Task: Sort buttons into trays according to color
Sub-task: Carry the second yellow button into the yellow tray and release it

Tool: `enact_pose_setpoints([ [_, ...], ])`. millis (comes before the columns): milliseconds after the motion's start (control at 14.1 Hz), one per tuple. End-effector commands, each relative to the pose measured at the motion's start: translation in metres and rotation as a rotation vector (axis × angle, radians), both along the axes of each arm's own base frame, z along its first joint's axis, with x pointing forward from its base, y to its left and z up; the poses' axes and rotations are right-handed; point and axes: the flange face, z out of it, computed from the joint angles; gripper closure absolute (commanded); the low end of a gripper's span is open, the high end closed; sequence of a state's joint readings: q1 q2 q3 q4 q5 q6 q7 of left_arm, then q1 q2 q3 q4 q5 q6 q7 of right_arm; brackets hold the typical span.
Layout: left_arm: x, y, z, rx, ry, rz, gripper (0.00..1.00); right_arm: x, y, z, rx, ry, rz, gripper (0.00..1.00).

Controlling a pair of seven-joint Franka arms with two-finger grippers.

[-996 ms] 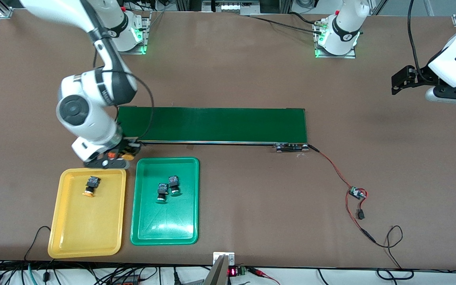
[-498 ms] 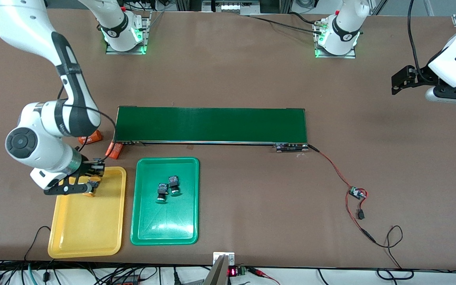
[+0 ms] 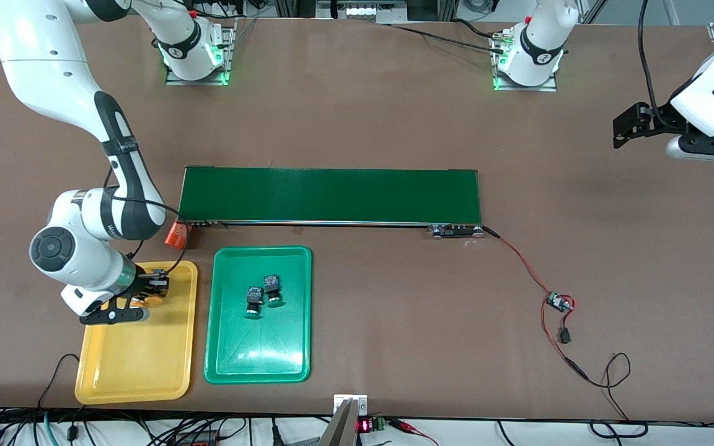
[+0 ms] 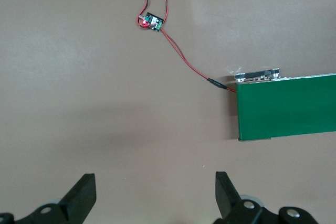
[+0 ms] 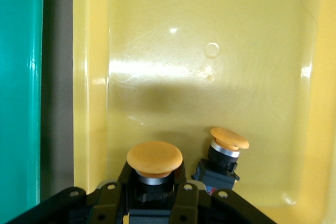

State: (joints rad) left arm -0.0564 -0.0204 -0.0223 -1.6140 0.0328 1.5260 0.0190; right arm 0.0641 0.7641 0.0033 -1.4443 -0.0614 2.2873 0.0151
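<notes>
Yellow-capped button [image 5: 154,162] pinched on its side in right gripper [image 3: 137,297] fingers, low over yellow tray [image 3: 140,359], just beside second yellow button [image 5: 224,150] lying there. Two green buttons [image 3: 263,292] in green tray [image 3: 258,365]. Left gripper [image 4: 155,195] waiting, fingers spread, above bare desk [image 3: 394,124].

Front view high, facing arms; wrist views look down; right one close over yellow tray [image 5: 220,51].

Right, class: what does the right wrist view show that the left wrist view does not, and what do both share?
Only the right wrist view: the right gripper shut on a yellow-orange button over the yellow tray, a second yellow-orange button lying in it, and the green tray's edge.

Only the left wrist view: the open left gripper, conveyor belt, red wire.

Shared: brown table.
</notes>
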Motion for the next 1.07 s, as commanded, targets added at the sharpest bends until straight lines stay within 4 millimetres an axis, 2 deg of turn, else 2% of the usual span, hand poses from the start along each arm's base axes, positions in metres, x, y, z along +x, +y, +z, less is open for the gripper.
enact_pose_setpoints([
  [0, -0.004, 0.002, 0.008, -0.007, 0.001, -0.007, 0.0, 0.009, 0.002, -0.007, 0.01, -0.035, 0.011, 0.82],
  [213, -0.004, 0.002, 0.008, -0.007, 0.002, -0.007, 0.0, 0.007, 0.001, -0.023, 0.01, -0.021, 0.016, 0.79],
  [284, -0.004, 0.003, 0.008, -0.007, 0.002, -0.004, 0.0, 0.008, 0.001, -0.024, 0.01, -0.03, 0.016, 0.73],
  [356, -0.004, 0.002, 0.008, -0.007, 0.002, -0.006, 0.0, 0.009, 0.003, -0.025, 0.011, -0.041, 0.018, 0.62],
  [498, -0.004, 0.002, 0.008, -0.007, 0.002, -0.006, 0.0, 0.009, 0.004, -0.026, 0.013, -0.044, 0.018, 0.51],
  [569, -0.004, 0.002, 0.008, -0.007, 0.002, -0.006, 0.0, 0.009, 0.005, -0.027, 0.013, -0.043, 0.016, 0.4],
  [711, -0.004, 0.002, 0.008, -0.007, 0.002, -0.006, 0.0, 0.009, 0.005, -0.027, 0.012, -0.043, 0.014, 0.25],
  [782, -0.004, 0.002, 0.008, -0.007, 0.002, -0.006, 0.0, 0.009, 0.005, -0.027, 0.012, -0.043, 0.016, 0.09],
  [853, -0.004, 0.003, 0.008, -0.007, 0.002, -0.006, 0.0, 0.009, 0.004, -0.027, 0.012, -0.043, 0.017, 0.0],
  [996, -0.004, 0.004, 0.008, -0.007, 0.002, -0.004, 0.0, 0.009, 0.004, -0.026, 0.012, -0.044, 0.021, 0.0],
])
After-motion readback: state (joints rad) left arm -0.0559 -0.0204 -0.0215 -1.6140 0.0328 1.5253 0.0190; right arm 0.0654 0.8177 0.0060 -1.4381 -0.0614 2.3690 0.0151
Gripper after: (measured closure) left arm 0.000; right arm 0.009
